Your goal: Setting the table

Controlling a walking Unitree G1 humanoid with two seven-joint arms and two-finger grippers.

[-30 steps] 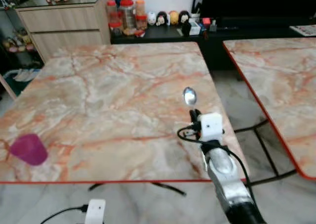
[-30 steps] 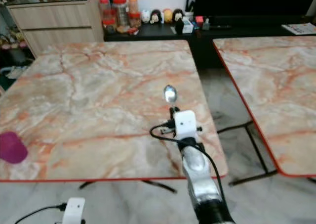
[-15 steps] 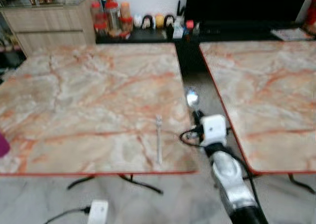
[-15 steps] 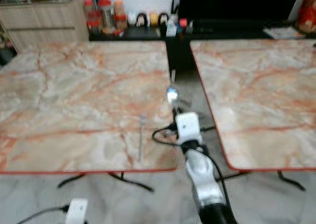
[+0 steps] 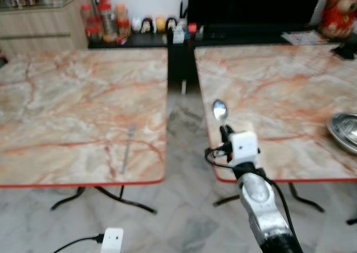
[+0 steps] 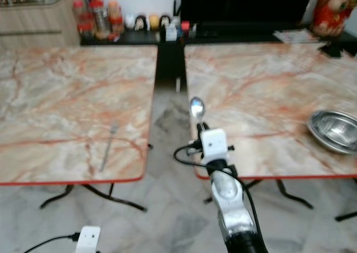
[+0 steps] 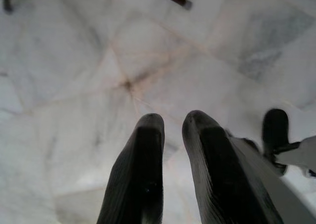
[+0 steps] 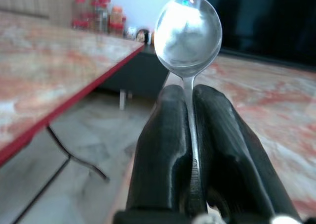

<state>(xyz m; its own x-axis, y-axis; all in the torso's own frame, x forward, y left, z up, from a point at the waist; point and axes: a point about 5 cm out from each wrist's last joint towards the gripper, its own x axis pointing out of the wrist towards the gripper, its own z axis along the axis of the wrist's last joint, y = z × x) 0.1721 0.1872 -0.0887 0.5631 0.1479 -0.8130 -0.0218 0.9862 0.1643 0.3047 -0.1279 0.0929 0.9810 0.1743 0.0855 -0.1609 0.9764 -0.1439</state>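
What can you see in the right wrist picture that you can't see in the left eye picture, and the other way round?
Right wrist view alone: up close, the right gripper's fingers pinch the handle of the spoon.

Left eye view alone: a fork lying on the left table, a metal bowl on the right table, and the silver right arm.

Both: the spoon held about level in the right gripper, both marble tables with the floor gap between them, and jars at the back.
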